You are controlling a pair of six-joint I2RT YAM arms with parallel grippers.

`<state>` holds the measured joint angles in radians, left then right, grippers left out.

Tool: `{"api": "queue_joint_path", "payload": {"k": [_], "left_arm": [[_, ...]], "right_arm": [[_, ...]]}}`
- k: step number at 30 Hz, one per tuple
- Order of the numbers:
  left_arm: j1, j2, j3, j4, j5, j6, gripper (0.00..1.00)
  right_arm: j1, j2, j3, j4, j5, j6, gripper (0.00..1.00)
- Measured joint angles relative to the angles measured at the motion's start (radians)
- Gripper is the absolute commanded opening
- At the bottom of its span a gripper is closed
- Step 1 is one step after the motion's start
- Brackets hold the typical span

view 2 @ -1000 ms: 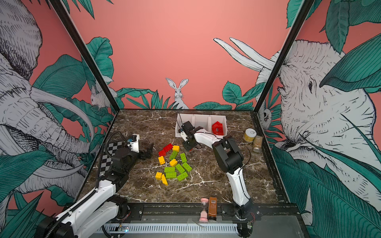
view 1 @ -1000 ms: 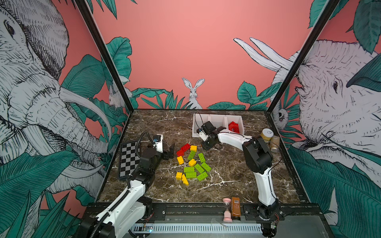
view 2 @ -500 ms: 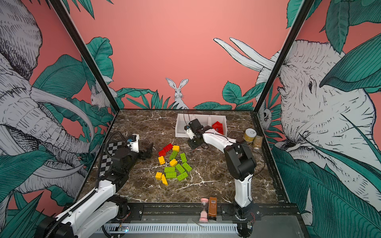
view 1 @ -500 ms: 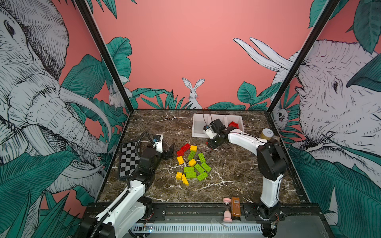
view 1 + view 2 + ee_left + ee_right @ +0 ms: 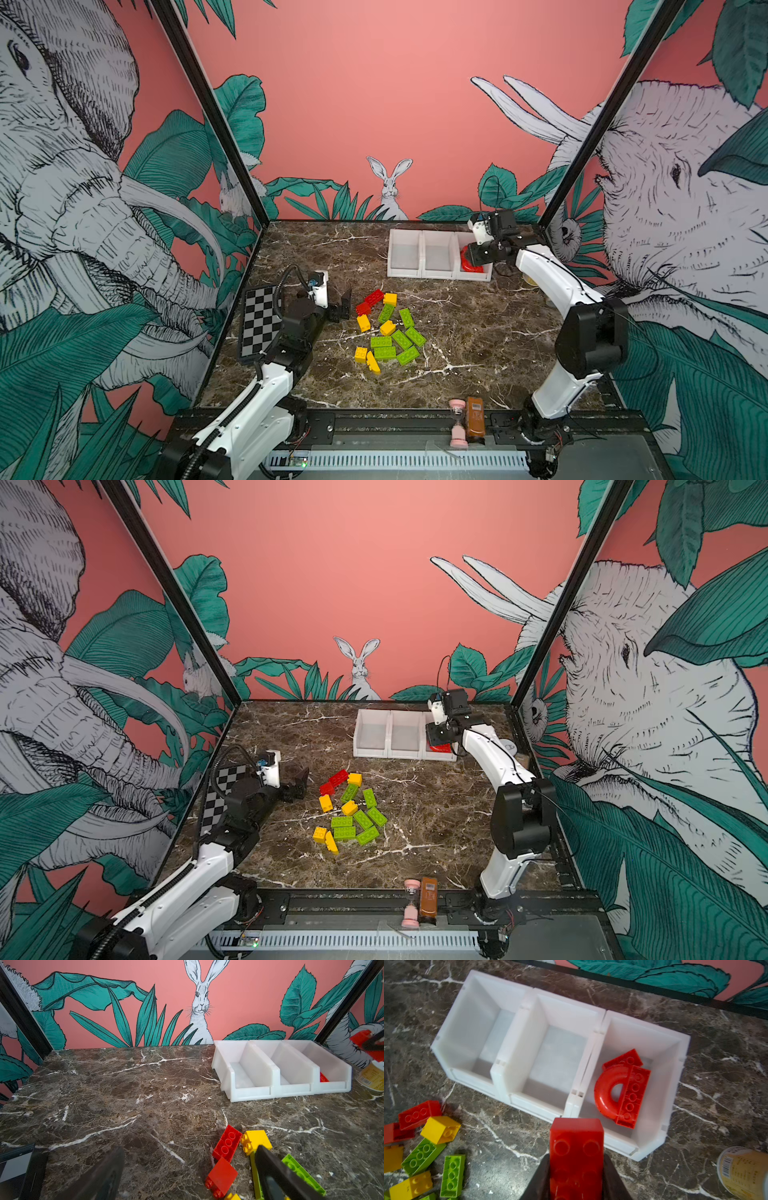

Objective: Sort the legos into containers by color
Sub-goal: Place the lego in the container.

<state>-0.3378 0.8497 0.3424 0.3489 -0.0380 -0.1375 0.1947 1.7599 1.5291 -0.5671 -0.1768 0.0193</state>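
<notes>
Right wrist view: desk (image 5: 500, 1167) has three white bins (image 5: 529, 993) at its far edge. The end bin holds a red arch (image 5: 604, 1088) and two red bricks (image 5: 625, 1059); the other two bins are empty. An unsorted pile (image 5: 387, 327) sits mid-desk. The right tool (image 5: 576, 1169) grips a red block (image 5: 576, 1147) by the end bin. The left tool (image 5: 187, 1165) is wide open and empty.

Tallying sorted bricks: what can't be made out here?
Inside the bin holding reds: in both top views, mostly covered by the right end effector.
Lower end of the held red brick: right wrist view, cut off by frame edge.
Label of the jar: right wrist view, blurred, cut by the edge.
</notes>
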Motion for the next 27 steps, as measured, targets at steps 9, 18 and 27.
{"api": "queue_joint_path", "payload": {"k": [9, 18, 27], "left_arm": [[0.000, 0.000, 0.000, 0.000, 0.000, 0.000, 0.98], [0.000, 0.000, 0.000, 0.000, 0.000, 0.000, 0.98], [0.000, 0.000, 0.000, 0.000, 0.000, 0.000, 0.99]], "right_arm": [[-0.072, 0.187, 0.195, 0.000, -0.004, 0.045, 0.16], [-0.086, 0.317, 0.318, -0.010, -0.013, 0.068, 0.17], [-0.083, 0.387, 0.328, -0.013, -0.049, 0.106, 0.22]]}}
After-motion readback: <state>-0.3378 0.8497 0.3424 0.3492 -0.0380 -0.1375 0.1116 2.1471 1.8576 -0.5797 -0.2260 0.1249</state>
